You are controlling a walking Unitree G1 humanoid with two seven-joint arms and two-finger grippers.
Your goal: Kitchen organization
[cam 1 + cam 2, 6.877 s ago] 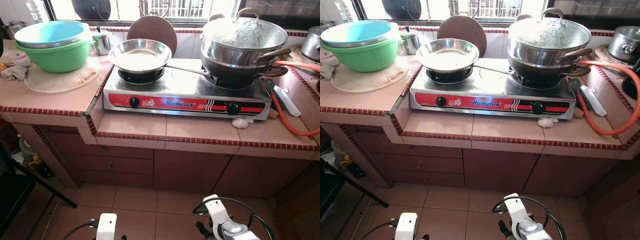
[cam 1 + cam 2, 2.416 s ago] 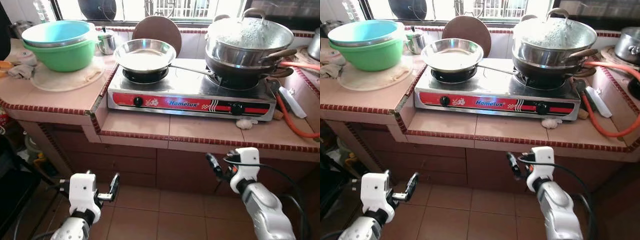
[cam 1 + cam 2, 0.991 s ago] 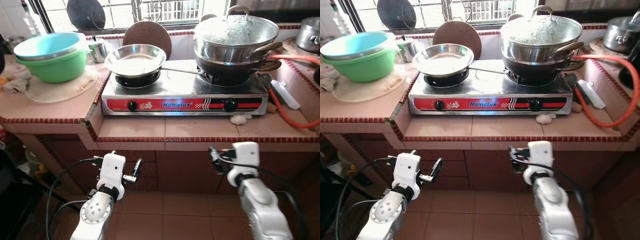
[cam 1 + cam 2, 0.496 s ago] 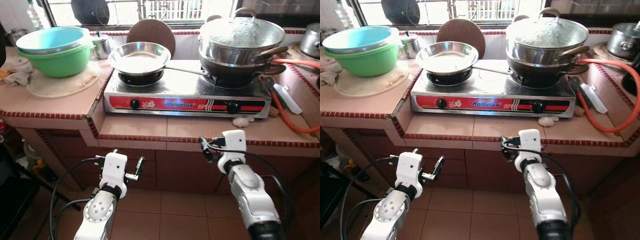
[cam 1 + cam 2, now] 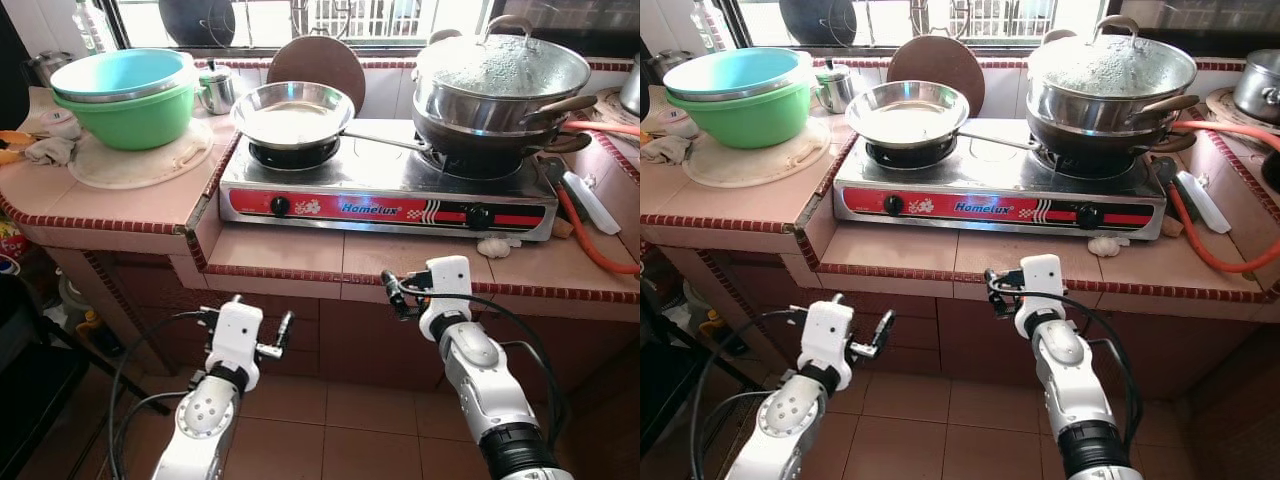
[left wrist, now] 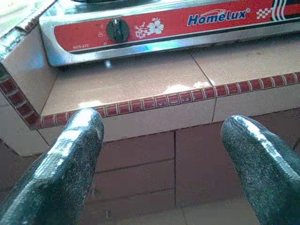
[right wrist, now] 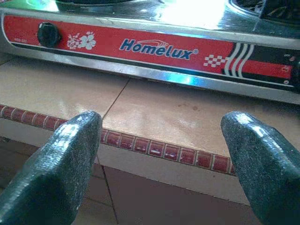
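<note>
A red-fronted Homelux stove (image 5: 385, 205) stands on the tiled counter (image 5: 270, 248). A steel frying pan (image 5: 292, 112) rests on its left burner. Stacked lidded pots (image 5: 500, 80) sit on the right one. My left gripper (image 5: 283, 325) is open, low before the cabinet front, below the counter's edge. In the left wrist view its fingers (image 6: 65, 164) frame the counter's edge and the stove's left knob (image 6: 117, 30). My right gripper (image 5: 390, 292) is open and empty, just at the counter's front edge, facing the stove front (image 7: 159, 47).
Nested green and blue bowls (image 5: 125, 95) sit on a round mat at the left. A small steel kettle (image 5: 215, 88) and a round brown board (image 5: 320, 60) stand behind the pan. An orange hose (image 5: 590, 245) curves at the right. A white lump (image 5: 493, 246) lies before the stove.
Both arms have come up from near the floor to the counter front. Over the last second the right gripper rose to the counter's edge. The camera shifted slightly.
</note>
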